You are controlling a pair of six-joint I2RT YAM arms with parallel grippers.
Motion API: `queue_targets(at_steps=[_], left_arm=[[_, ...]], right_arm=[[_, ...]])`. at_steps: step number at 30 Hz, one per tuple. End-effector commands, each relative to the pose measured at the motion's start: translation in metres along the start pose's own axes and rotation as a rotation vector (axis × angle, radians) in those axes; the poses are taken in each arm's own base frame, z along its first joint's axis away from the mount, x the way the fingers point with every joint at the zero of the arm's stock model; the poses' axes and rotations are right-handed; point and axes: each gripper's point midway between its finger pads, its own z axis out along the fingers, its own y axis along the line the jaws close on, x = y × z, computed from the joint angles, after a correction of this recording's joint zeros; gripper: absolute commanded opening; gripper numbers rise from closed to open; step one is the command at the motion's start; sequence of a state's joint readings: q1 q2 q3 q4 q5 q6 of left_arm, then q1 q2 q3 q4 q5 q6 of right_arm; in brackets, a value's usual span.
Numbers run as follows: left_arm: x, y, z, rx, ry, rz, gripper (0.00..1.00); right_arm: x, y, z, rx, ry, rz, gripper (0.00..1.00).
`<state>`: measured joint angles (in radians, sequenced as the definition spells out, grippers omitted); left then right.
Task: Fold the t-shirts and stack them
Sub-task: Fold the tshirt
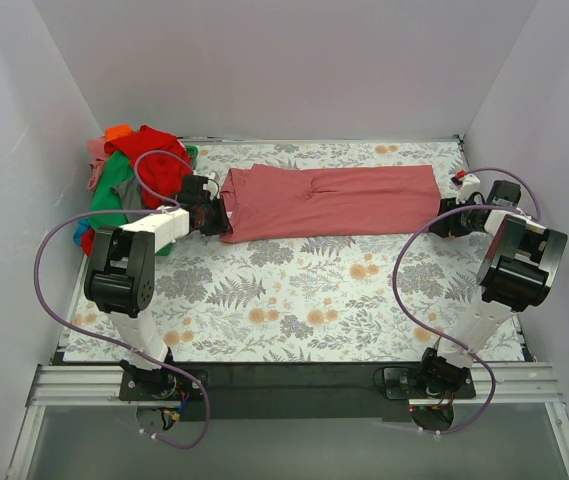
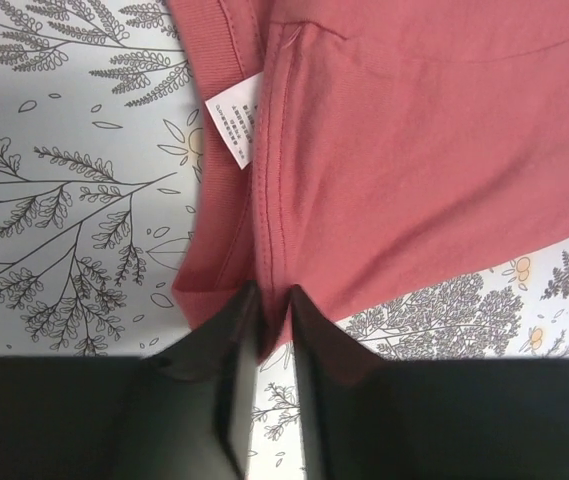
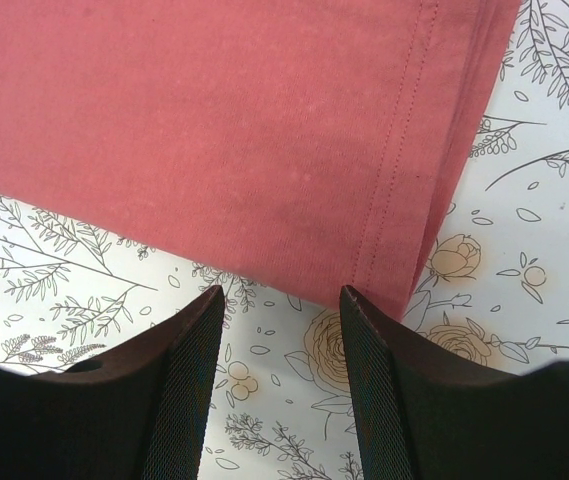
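Left gripper [image 2: 274, 295] is pinching only the tee [image 2: 414, 150] edge at its tips. Right gripper [image 3: 282, 295] is gaping, tee lying just ahead, ungripped. Lifting now is risking a slip and a skewed fold.

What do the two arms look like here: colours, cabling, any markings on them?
The left arm and right arm match: bulky black joint housings, white links, black bases on an aluminium rail. A purple cable loops beside each. The jaws are black and flat, with fine mesh-textured inner faces in the right wrist view. No lettering is readable.
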<state>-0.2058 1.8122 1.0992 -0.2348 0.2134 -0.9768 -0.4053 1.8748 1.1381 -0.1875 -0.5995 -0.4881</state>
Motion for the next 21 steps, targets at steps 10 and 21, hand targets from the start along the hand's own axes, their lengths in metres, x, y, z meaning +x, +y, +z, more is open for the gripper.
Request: queue_targets(at_steps=[10,21], left_arm=[[-0.014,-0.010,-0.013,0.024,-0.045,0.033,0.00],[-0.011,-0.008,-0.013,0.017,-0.035,0.033,0.00]], right_arm=[[-0.034,-0.012,-0.003,0.005,-0.049,0.060,0.57],[-0.041,-0.047,0.005,0.125,-0.017,0.124,0.56]])
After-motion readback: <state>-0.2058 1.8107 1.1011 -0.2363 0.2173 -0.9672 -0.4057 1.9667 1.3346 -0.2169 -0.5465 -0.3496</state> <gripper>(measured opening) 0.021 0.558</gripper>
